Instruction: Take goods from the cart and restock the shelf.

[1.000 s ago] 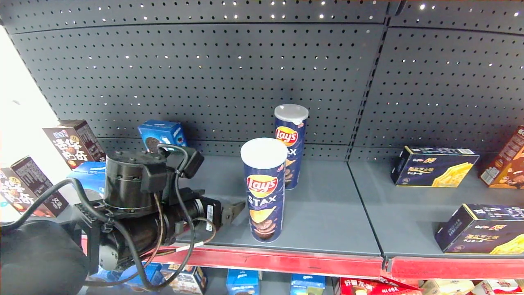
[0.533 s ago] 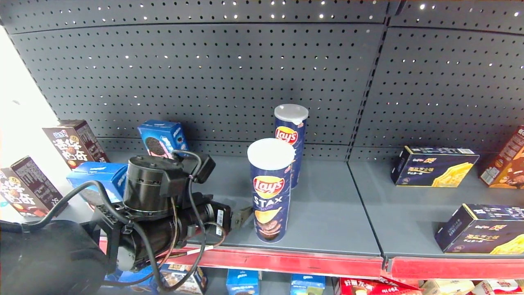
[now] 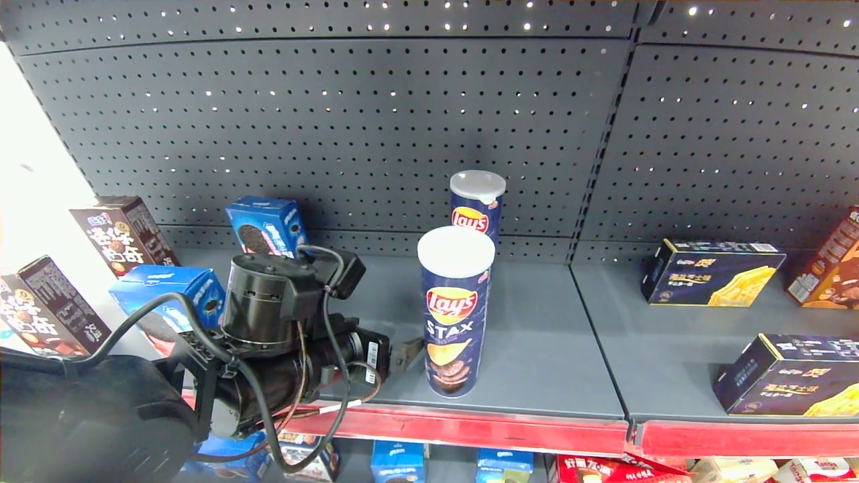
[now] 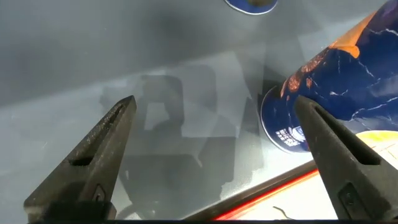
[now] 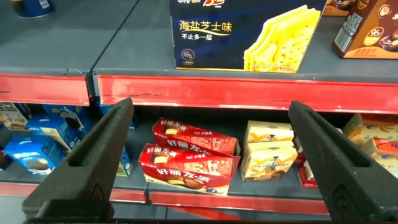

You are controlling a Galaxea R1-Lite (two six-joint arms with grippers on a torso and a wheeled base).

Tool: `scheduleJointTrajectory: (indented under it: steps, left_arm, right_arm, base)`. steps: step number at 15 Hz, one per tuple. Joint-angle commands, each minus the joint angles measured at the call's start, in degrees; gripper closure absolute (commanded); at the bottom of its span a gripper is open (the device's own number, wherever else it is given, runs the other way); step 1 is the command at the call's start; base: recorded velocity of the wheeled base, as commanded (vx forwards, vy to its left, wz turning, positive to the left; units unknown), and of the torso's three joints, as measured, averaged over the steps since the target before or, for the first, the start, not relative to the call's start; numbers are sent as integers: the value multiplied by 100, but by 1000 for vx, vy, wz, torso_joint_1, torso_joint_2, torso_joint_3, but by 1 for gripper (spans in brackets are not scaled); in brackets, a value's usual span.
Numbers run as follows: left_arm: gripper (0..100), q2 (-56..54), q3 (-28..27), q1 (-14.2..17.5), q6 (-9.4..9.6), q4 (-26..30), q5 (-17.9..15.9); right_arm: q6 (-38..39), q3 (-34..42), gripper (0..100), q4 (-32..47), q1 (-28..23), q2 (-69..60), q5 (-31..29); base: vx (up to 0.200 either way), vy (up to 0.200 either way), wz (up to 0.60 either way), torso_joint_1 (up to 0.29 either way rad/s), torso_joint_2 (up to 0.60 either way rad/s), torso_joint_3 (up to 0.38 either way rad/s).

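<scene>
Right claw (image 5: 211, 104) is wide open, empty. Left claw (image 4: 214, 104), wide open too, holds nothing; one finger is just beside the base of near chip can (image 3: 455, 315) at the shelf (image 3: 537, 362) front. This can stands upright, long axis vertical, before second can (image 3: 475, 201). Since earlier, both arm and can shifted rightward.

**Navy cans, grey shelf, red edge**

The tall navy cardboard chip can (image 3: 454, 315) has a white lid and a red-and-yellow emblem. The second navy chip can (image 3: 475, 201) matches it. The flat grey metal shelf (image 3: 537, 349) carries a red front strip (image 3: 470, 426). The dark grey perforated back panel (image 3: 335, 134) is dotted with holes. The rectangular navy cracker box (image 3: 711, 272) shows yellow crackers.
</scene>
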Motion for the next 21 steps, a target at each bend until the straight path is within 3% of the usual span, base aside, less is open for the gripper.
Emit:
scheduleJointTrajectory:
  steps: [1, 6, 10, 21]
  left_arm:
    - [0, 6, -5, -45, -1, -5, 1]
    - [0, 41, -23, -265, -10, 4, 89]
    - [0, 50, -14, -353, -238, 4, 195]
    - [0, 33, 4, -283, -238, -5, 221]
  right_arm:
    - [-2, 0, 0, 2, 0, 10, -2]
    - [-2, 0, 0, 2, 0, 10, -2]
    - [-2, 0, 0, 2, 0, 1, -2]
    - [-2, 0, 0, 2, 0, 10, 7]
  base:
    - [0, 0, 0, 0, 0, 0]
    - [0, 0, 0, 0, 0, 0]
    - [0, 0, 0, 0, 0, 0]
    - [0, 0, 0, 0, 0, 0]
